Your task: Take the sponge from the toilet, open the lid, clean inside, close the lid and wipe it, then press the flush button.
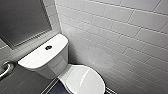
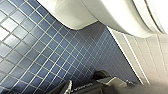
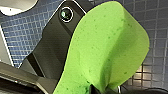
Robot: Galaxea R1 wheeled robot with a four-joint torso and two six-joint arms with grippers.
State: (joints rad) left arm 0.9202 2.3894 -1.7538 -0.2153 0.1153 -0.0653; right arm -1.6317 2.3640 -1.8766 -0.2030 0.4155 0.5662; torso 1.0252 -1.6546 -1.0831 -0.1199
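The white toilet (image 1: 75,78) stands against the tiled wall with its lid (image 1: 83,79) down. The small dark flush button (image 1: 48,47) sits in the middle of the tank top (image 1: 37,58). In the right wrist view the bright green sponge (image 3: 107,50) looms large, folded and pinched at its base, with my right gripper (image 3: 100,90) shut on it above the blue floor. In the left wrist view the underside of the toilet bowl (image 2: 100,12) hangs over the floor, and my left gripper (image 2: 88,86) stands open, low beside the bowl, holding nothing.
A white brick-tiled wall (image 1: 120,37) runs along the toilet's right. A dark framed panel (image 1: 22,17) hangs above the tank and a metal grab bar (image 1: 6,68) is fixed at the left. The floor (image 2: 37,50) is small blue mosaic tile.
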